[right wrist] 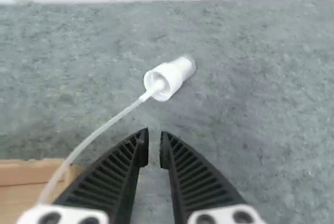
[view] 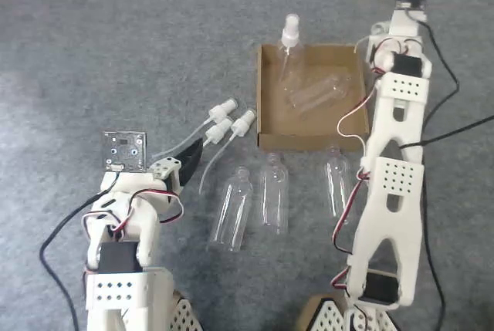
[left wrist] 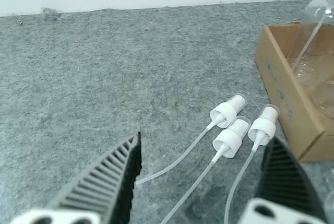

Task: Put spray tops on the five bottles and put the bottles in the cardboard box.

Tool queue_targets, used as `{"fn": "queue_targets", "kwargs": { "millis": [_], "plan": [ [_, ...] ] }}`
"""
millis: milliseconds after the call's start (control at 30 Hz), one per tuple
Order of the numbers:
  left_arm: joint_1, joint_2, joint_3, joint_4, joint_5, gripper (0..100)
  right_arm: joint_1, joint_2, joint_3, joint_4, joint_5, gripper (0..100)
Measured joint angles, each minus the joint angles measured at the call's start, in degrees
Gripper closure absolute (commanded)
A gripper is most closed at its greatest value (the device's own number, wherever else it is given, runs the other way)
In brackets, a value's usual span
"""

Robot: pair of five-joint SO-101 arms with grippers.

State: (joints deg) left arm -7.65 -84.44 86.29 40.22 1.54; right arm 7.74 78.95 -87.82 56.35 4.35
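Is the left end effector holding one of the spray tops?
No. The left end effector is open, and the four spray tops lie loose on the carpet.

Three uncapped bottles lying near cardboard box; spray tops beside.

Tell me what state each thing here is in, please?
Left gripper: open, empty.
Right gripper: shut, empty.
Four spray tops: loose, lying on the carpet.
Three bare bottles: uncapped, lying on the carpet.
Standing bottle: spray top on, in the cardboard box.
Lying bottle: in the box, top unclear.
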Motion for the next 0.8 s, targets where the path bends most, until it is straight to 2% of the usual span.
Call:
{"fn": "queue_targets", "kwargs": {
  "millis": [433, 667, 800],
  "plan": [
    [0.1, 0.0, 0.0, 0.0, 0.0, 66, 6.8, 0.0, -5.1, 9.0, 2.7, 98.8],
    [0.1, 0.0, 0.0, 0.0, 0.0, 66, 5.6, -1.0, -5.2, 9.0, -0.2, 98.4],
    [-0.1, 0.0, 0.0, 0.0, 0.0, 66, 3.3, -2.0, -5.2, 5.3, -1.1, 85.8]
  ]
}}
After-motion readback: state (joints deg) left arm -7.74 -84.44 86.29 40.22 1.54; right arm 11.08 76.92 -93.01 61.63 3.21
